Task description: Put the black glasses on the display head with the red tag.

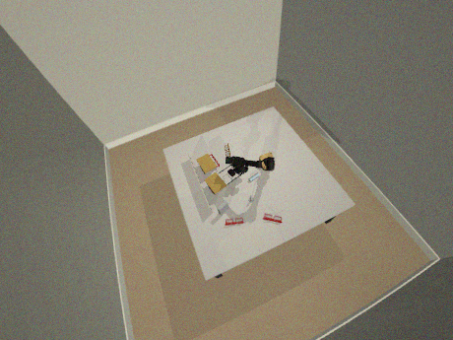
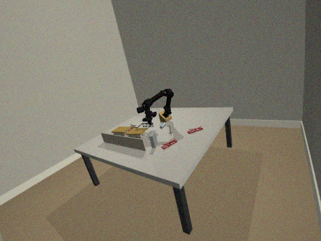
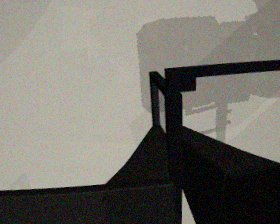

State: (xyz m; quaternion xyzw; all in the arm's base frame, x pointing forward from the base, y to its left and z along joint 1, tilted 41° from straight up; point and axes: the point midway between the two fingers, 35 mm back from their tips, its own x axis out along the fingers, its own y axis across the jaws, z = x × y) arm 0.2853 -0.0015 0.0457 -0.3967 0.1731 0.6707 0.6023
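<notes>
I see gripper clenched on black glasses | frame juts past my fingertips | table beneath them

Grey walls, tan floor, white dark-legged table.

Two display heads stood side by side on the table, with the gripper just beside them, clamped on the glasses. Two pairs of red glasses lay apart nearer the table's front edge, well away from the heads.
</notes>
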